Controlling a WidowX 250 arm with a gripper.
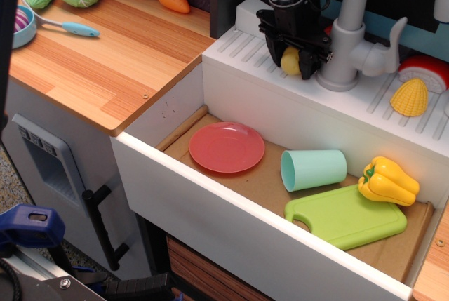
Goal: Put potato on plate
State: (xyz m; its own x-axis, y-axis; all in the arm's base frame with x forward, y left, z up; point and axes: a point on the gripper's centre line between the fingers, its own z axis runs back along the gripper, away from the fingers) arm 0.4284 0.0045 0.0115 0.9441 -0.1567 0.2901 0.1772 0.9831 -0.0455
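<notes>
Cutting board [349, 217]: green, handled, flat on the sink floor at 5 o'clock, nearest the front wall.
Bell pepper [389, 181]: yellow, lobed, touching the board's far corner at 3 o'clock of the cup.
Cup [313, 169]: pale teal, on its side, mouth toward the plate.
Plate [226, 147]: coral, round, bare, on the sink floor at 9 o'clock of the cup.
Potato [292, 60]: dull yellow, on the white ridged ledge above the sink, at 12 o'clock of the cup.
Gripper [294, 61]: black fingers closed against the potato's two sides.
Faucet [345, 41]: grey, just beside the gripper at 3 o'clock.
Corn [410, 97]: yellow, ridged, on the ledge, far right.
</notes>
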